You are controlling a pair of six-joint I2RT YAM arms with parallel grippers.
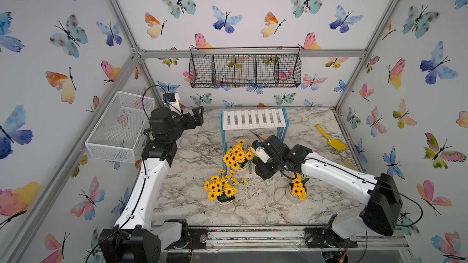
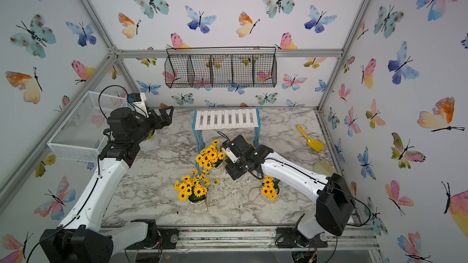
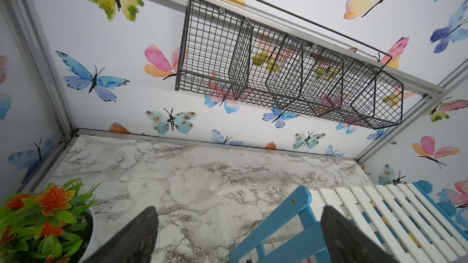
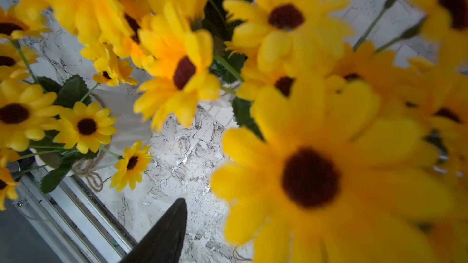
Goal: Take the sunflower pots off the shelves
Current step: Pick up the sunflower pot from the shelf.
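Observation:
The shelves (image 1: 254, 118) stand at the back middle, with white slats and blue sides; the top board is bare. Two sunflower pots sit on the lower board. Two more sunflower pots stand on the marble in front, one to the left (image 1: 221, 189) and one to the right (image 1: 298, 188). My right gripper (image 1: 263, 172) reaches in low at the shelves' front, beside the shelf pots. In the right wrist view one finger (image 4: 164, 234) shows and blurred sunflowers (image 4: 311, 178) hide the other. My left gripper (image 1: 196, 117) hangs open and empty left of the shelves (image 3: 379, 211).
A white pot of orange flowers (image 3: 45, 218) stands at the back left under my left arm. A black wire basket (image 1: 245, 69) hangs on the back wall and a white mesh basket (image 1: 121, 127) on the left wall. A yellow scoop (image 1: 330, 139) and a pale brush (image 1: 349, 164) lie right.

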